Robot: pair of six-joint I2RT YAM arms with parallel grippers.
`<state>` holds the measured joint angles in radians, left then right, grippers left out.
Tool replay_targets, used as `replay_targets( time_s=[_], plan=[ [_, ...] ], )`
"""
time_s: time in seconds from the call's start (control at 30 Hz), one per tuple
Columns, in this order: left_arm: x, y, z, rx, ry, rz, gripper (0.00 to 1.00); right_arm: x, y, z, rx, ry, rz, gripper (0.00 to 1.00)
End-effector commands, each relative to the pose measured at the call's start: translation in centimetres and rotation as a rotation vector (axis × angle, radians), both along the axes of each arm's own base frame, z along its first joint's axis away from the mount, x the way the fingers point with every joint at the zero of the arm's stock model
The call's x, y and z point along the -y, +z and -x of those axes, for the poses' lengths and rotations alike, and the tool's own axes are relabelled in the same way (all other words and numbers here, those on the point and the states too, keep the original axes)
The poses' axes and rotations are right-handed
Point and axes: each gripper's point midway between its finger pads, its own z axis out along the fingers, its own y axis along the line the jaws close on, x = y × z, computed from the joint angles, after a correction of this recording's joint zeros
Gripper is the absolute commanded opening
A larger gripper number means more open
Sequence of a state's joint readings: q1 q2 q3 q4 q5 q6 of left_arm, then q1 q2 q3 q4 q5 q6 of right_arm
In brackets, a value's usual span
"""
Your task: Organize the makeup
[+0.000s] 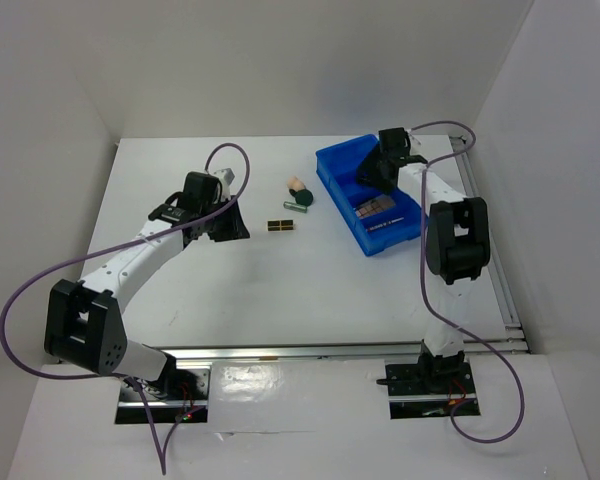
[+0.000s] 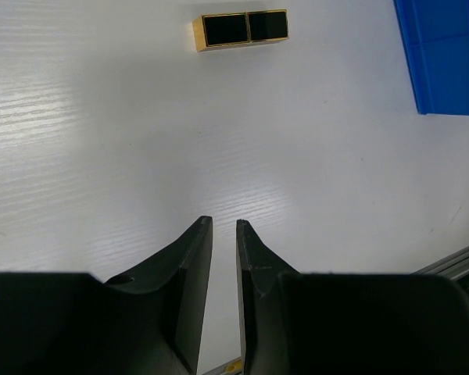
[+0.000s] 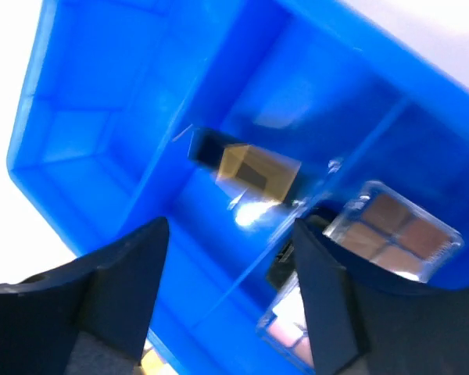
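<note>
A black-gold lipstick tube [image 1: 280, 224] lies on the white table just right of my left gripper [image 1: 232, 222]. In the left wrist view the tube [image 2: 241, 29] is well ahead of that gripper [image 2: 224, 224], whose jaws stand a narrow slit apart with nothing between them. A beige sponge [image 1: 296, 185], a green round piece [image 1: 306, 199] and a green tube [image 1: 294, 207] lie together left of the bin. My right gripper [image 1: 376, 172] is open and empty over the bin. Below that gripper [image 3: 230, 226] lie another black-gold lipstick [image 3: 246, 168] and a pinkish-brown palette [image 3: 395, 230].
The large blue plastic bin [image 1: 332, 182] stands at the back right, split into compartments; its corner shows in the left wrist view [image 2: 445, 55]. A metal rail [image 1: 330, 350] runs along the table's near edge and another [image 1: 500, 270] along the right.
</note>
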<state>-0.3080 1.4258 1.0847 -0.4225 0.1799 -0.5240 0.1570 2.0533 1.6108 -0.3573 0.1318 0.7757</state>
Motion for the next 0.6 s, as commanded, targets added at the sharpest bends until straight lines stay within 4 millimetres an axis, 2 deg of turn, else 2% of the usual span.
replay_targets(
  time_s=[0.0, 0.07, 0.1, 0.13, 0.17, 0.2, 0.23, 0.3, 0.33, 0.37, 0.43, 0.47, 0.5, 0.53, 0.57],
  plan=[
    [0.1, 1.4, -1.0, 0.035, -0.006, 0.011, 0.33, -1.8, 3.9, -2.6, 0.127, 0.063, -0.036, 0.73],
    [0.2, 1.4, -1.0, 0.032, 0.001, 0.016, 0.33, -2.1, 5.4, -2.6, 0.162, 0.102, -0.030, 0.76],
    [0.2, 1.4, -1.0, 0.032, 0.001, 0.016, 0.33, -2.9, 6.3, -2.6, 0.188, 0.130, -0.031, 0.76],
    [0.2, 1.4, -1.0, 0.032, 0.001, 0.016, 0.33, -3.7, 6.6, -2.1, 0.194, 0.169, -0.006, 0.72],
    [0.2, 1.4, -1.0, 0.032, 0.001, 0.016, 0.33, -4.2, 8.0, -1.8, 0.236, 0.195, 0.006, 0.64],
    [0.0, 1.4, -1.1, 0.031, 0.016, 0.013, 0.33, -5.0, 8.6, -1.3, 0.251, 0.225, 0.021, 0.60],
    [-0.1, 1.8, -1.4, 0.044, 0.024, 0.008, 0.33, -6.9, 8.9, -0.4, 0.261, 0.296, 0.056, 0.57],
    [-0.3, 2.1, -1.5, 0.057, 0.034, 0.002, 0.33, -8.7, 9.5, 0.6, 0.287, 0.361, 0.096, 0.50],
    [-0.3, 3.0, -1.7, 0.077, 0.034, 0.008, 0.33, -10.6, 9.7, 1.6, 0.289, 0.406, 0.114, 0.46],
    [-0.5, 2.8, -1.6, 0.071, 0.042, -0.003, 0.33, -11.8, 9.2, 2.3, 0.288, 0.490, 0.151, 0.45],
    [-1.0, 3.8, -1.9, 0.100, 0.059, -0.002, 0.33, -14.1, 8.8, 3.5, 0.298, 0.580, 0.186, 0.45],
    [-1.0, 3.8, -1.9, 0.100, 0.060, -0.002, 0.33, -16.6, 8.5, 4.7, 0.321, 0.702, 0.229, 0.48],
    [-1.0, 3.8, -1.9, 0.100, 0.060, -0.002, 0.33, -17.6, 7.3, 5.2, 0.307, 0.751, 0.257, 0.53],
    [-1.0, 3.6, -1.7, 0.091, 0.060, -0.005, 0.33, -19.7, 6.5, 6.4, 0.308, 0.833, 0.274, 0.64],
    [-1.2, 3.6, -1.8, 0.093, 0.066, -0.011, 0.33, -20.7, 5.8, 6.7, 0.316, 0.906, 0.320, 0.69]
  ],
)
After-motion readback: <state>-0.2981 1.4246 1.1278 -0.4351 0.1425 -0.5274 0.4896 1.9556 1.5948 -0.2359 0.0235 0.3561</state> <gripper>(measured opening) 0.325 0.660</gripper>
